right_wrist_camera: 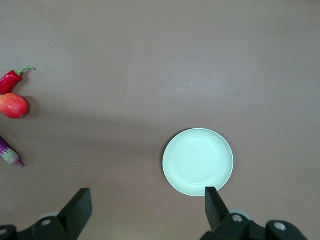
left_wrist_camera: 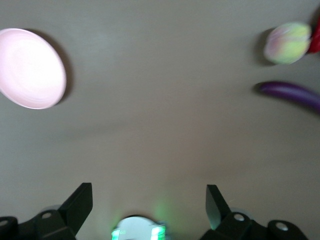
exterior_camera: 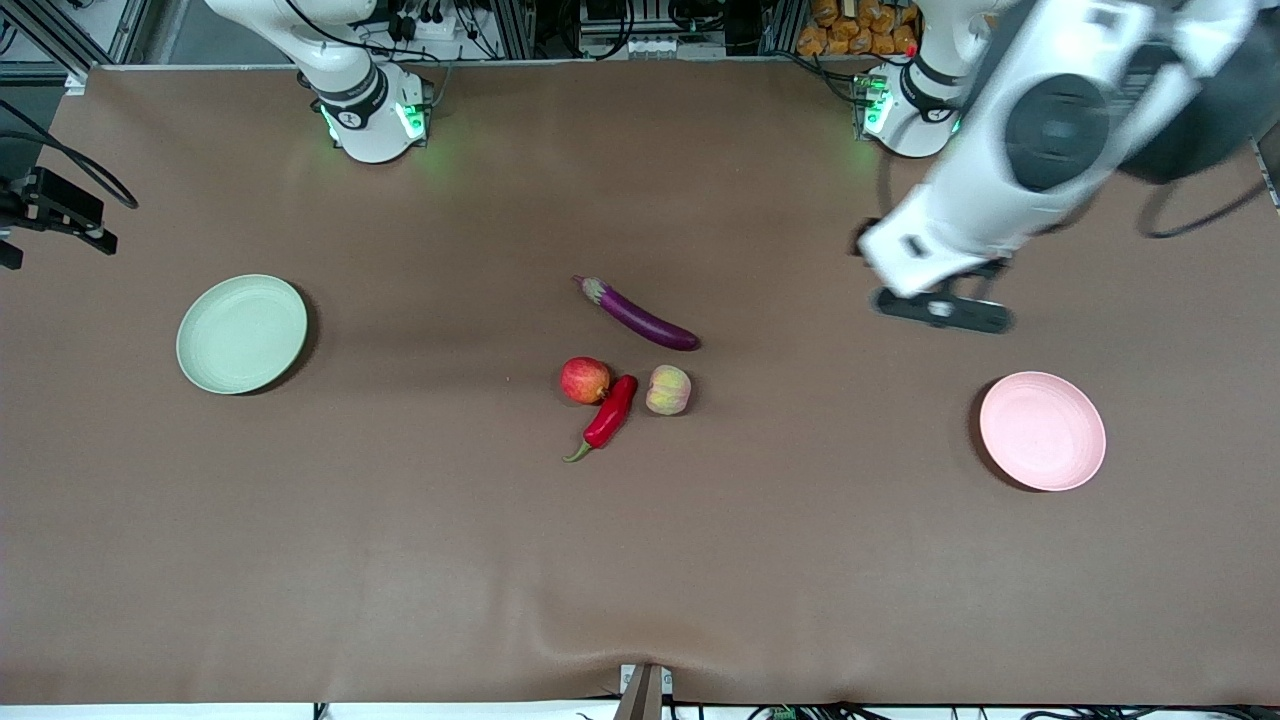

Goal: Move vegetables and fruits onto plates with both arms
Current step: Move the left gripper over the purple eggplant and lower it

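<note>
Mid-table lie a purple eggplant, a red apple, a red chili pepper and a pale peach; the chili sits between the two fruits, and the eggplant lies farther from the front camera. The green plate is bare at the right arm's end, and the pink plate is bare at the left arm's end. My left gripper hangs open over bare table beside the pink plate. My right gripper is open, high over the table by the green plate. Both hold nothing.
A brown cloth covers the table. The two arm bases glow green along its edge farthest from the front camera. My black cabled right gripper sticks in at the right arm's end.
</note>
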`<act>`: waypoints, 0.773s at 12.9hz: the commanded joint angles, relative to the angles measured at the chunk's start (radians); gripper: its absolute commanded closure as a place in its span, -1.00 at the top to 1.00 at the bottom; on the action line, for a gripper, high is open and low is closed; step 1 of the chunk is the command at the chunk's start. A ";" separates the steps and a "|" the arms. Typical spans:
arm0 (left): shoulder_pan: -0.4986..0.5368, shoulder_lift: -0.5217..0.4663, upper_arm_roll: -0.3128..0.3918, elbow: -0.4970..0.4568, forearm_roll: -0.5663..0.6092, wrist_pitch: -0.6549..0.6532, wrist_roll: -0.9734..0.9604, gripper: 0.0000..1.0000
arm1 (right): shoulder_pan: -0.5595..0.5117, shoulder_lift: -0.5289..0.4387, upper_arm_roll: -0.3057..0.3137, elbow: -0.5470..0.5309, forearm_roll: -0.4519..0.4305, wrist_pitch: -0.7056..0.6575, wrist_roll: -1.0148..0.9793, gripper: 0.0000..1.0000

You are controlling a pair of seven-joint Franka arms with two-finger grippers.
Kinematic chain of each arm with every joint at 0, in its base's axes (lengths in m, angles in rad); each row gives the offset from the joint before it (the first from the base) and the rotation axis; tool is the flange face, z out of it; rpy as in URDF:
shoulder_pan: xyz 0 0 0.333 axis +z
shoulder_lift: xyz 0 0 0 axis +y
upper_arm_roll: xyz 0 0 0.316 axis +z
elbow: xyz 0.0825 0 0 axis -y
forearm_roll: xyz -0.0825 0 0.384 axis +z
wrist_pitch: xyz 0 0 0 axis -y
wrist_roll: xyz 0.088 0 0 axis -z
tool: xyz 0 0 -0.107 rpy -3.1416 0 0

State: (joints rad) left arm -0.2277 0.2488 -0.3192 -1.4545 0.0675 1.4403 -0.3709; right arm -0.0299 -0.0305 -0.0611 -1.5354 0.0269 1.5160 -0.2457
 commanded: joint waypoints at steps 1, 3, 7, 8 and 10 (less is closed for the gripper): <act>-0.074 0.078 0.002 0.025 -0.037 0.067 -0.223 1.00 | -0.010 0.009 0.004 0.020 0.011 -0.031 0.002 1.00; -0.116 0.107 0.003 0.025 -0.080 0.110 -0.375 1.00 | -0.005 0.009 0.004 0.020 0.011 -0.030 0.002 1.00; -0.176 0.167 0.003 0.028 -0.091 0.167 -0.666 1.00 | -0.002 0.009 0.006 0.021 0.011 -0.033 0.000 1.00; -0.177 0.179 0.002 0.029 -0.094 0.170 -0.728 1.00 | 0.001 0.008 0.006 0.021 0.011 -0.034 0.008 1.00; -0.174 0.204 0.005 0.029 -0.129 0.183 -0.860 1.00 | 0.001 0.008 0.006 0.023 0.011 -0.034 0.009 1.00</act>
State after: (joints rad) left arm -0.4031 0.4236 -0.3212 -1.4499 -0.0260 1.6165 -1.1322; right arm -0.0281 -0.0303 -0.0587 -1.5353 0.0270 1.4997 -0.2459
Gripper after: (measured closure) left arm 0.000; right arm 0.000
